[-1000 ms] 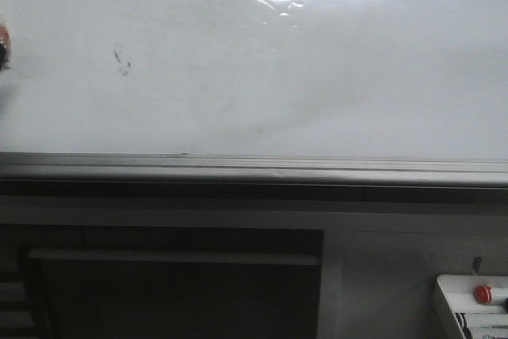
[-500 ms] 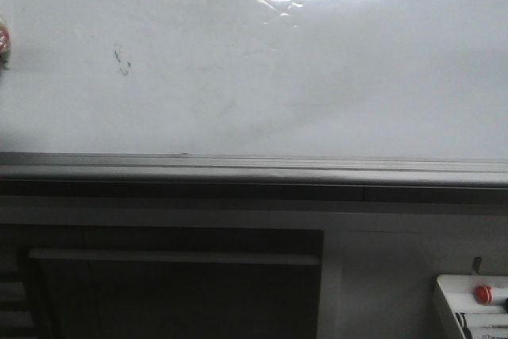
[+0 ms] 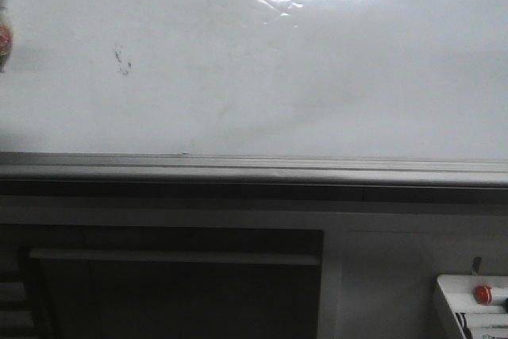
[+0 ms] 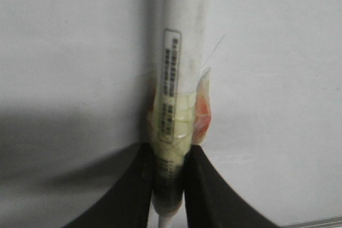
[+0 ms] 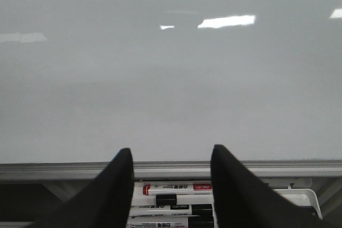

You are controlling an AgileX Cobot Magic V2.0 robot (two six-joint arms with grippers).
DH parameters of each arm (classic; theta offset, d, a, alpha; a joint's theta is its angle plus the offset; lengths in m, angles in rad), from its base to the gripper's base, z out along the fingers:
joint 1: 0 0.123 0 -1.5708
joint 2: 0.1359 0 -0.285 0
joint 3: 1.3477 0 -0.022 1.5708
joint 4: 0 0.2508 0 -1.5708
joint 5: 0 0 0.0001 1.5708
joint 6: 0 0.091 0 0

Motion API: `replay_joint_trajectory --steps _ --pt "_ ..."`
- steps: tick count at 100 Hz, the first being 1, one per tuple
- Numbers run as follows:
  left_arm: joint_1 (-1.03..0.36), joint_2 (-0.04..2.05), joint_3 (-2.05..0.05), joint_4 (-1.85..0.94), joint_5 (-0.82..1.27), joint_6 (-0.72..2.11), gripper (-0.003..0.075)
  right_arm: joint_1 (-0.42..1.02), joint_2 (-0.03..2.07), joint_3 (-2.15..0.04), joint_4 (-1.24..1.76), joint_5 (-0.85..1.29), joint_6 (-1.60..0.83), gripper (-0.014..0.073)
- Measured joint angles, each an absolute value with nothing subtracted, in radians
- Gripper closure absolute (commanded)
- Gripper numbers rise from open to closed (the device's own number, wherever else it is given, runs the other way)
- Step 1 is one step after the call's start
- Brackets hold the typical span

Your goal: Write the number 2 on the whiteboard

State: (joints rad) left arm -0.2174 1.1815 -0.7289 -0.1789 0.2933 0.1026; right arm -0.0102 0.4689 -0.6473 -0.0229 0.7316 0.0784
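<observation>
Clamped on a marker (image 4: 179,78), my left gripper (image 4: 170,182) holds it against the whiteboard (image 3: 333,77) near the left edge. My right gripper (image 5: 171,185) hangs with jaws apart above a tray (image 5: 307,198) of pens, below the bottom rail.

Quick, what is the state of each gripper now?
Left gripper: shut on a white marker, pointing at the whiteboard.
Right gripper: open, jaws apart, holding nothing.
</observation>
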Motion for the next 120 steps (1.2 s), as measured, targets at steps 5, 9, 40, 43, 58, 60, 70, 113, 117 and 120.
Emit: replay_joint_trajectory --steps 5,9,40,43,58,60,70,113,117,120 --pt "-0.217 1.181 -0.729 -0.173 0.293 0.103 0.0721 -0.01 0.469 -0.647 -0.023 0.732 0.078 0.0293" --pt "-0.217 1.181 -0.729 -0.168 0.293 0.103 0.0721 -0.01 0.469 -0.647 -0.023 0.732 0.078 0.0293" --pt "-0.223 1.131 -0.802 -0.127 0.52 0.178 0.0722 -0.01 0.473 -0.656 -0.005 0.735 0.076 0.0293" --pt "-0.227 1.122 -0.823 -0.127 0.557 0.201 0.0722 -0.01 0.479 -0.662 0.009 0.739 0.063 0.0293" --pt "-0.28 1.109 -0.921 -0.124 0.788 0.332 0.0722 -0.01 0.547 -0.712 0.183 0.782 -0.113 0.0293" --pt "-0.29 1.109 -0.934 -0.124 0.819 0.343 0.0722 -0.01 0.561 -0.722 0.216 0.794 -0.147 0.0293" --pt "-0.353 1.109 -0.981 -0.124 0.942 0.419 0.0722 -0.01 0.632 -0.767 0.376 0.867 -0.314 0.0293" --pt "-0.686 1.109 -1.006 -0.198 1.05 0.624 0.0722 0.211 0.985 -0.956 0.667 1.141 -0.864 0.0293" --pt "-0.713 1.109 -1.006 -0.198 1.05 0.633 0.0722 0.26 1.01 -0.965 0.667 1.141 -0.901 0.0293" --pt "-0.731 1.109 -1.006 -0.198 1.05 0.638 0.0722 0.293 1.033 -0.975 0.668 1.141 -0.934 0.0293"
